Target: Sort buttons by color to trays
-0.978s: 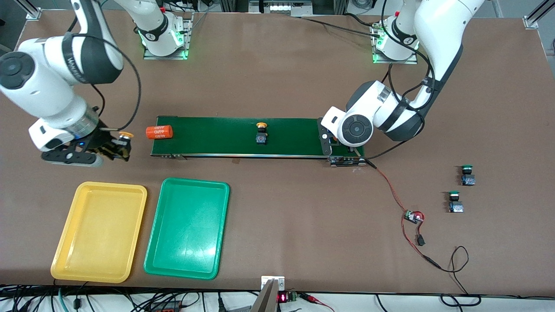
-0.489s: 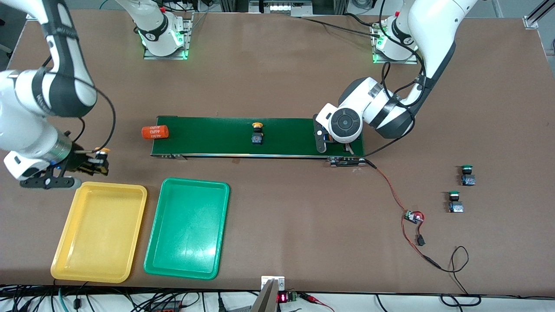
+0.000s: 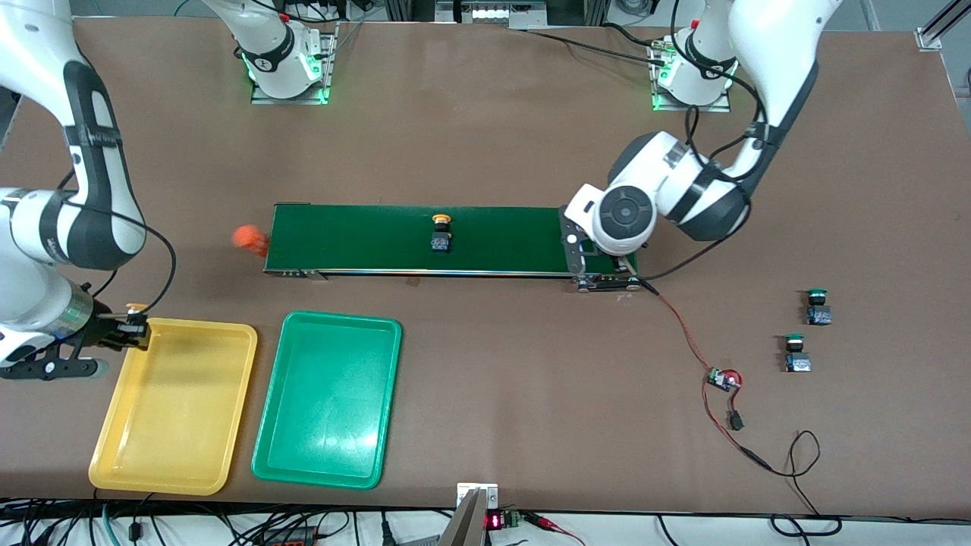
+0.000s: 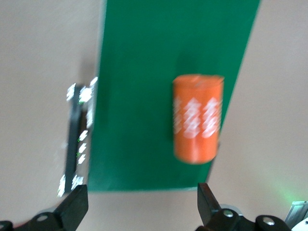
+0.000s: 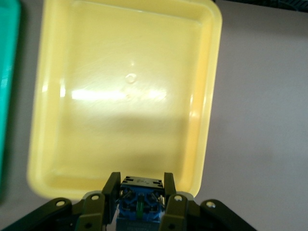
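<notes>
Yellow tray [image 3: 114, 455], green tray [image 3: 273, 462], seemingly white-patterned orange cylinder [image 4: 197, 118]

I see four push-button switches and two trays. One yellow-capped button [image 3: 135, 309] is clamped in the right pincer [image 3: 130, 331] over the yellow tray's [image 3: 121, 425] edge farthest from the front camera, at the corner toward the right arm's end of the counter; its bluish base [image 5: 138, 198] shows between the fingers. A second yellow-capped button [image 3: 441, 232] lies on its side on the dark-green conveyor belt [image 3: 356, 239], around mid-length. Two green-capped buttons [image 3: 817, 305] [image 3: 795, 353] lie on their sides on the counter near the left arm's end, close together. The green tray [image 3: 273, 447] lies just beside the yellow one; both are bare.
</notes>
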`<state>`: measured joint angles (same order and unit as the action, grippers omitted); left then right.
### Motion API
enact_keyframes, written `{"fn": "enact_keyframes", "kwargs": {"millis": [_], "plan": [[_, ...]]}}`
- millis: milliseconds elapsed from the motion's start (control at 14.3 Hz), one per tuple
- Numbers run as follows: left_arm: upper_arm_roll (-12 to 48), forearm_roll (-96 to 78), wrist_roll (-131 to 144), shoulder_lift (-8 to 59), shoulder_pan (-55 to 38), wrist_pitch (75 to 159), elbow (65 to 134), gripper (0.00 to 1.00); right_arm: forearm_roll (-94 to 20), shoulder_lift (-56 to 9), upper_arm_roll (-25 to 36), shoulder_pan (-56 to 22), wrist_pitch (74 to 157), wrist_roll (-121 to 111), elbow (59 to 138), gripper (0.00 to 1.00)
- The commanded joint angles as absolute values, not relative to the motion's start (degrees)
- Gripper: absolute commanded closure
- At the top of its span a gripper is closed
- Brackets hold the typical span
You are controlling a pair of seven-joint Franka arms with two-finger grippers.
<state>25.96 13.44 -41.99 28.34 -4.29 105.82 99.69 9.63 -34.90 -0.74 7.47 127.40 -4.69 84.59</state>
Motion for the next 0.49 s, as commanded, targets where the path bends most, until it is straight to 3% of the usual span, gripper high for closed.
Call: {"fn": "enact_keyframes", "kwargs": {"millis": [0,419], "plan": [[22.3,13.4,-37.0,26.5,-3.8,106.3,100.4,0.0,10.4,-38.6,0.3,7.7,130.7,-5.4,81.7,0.73],[13.2,13.1,-17.4,23.9,-2.8,104.1,100.7,0.0,10.8,-46.0,1.5,7.9,141.6,-5.2,81.8,0.69]]}}
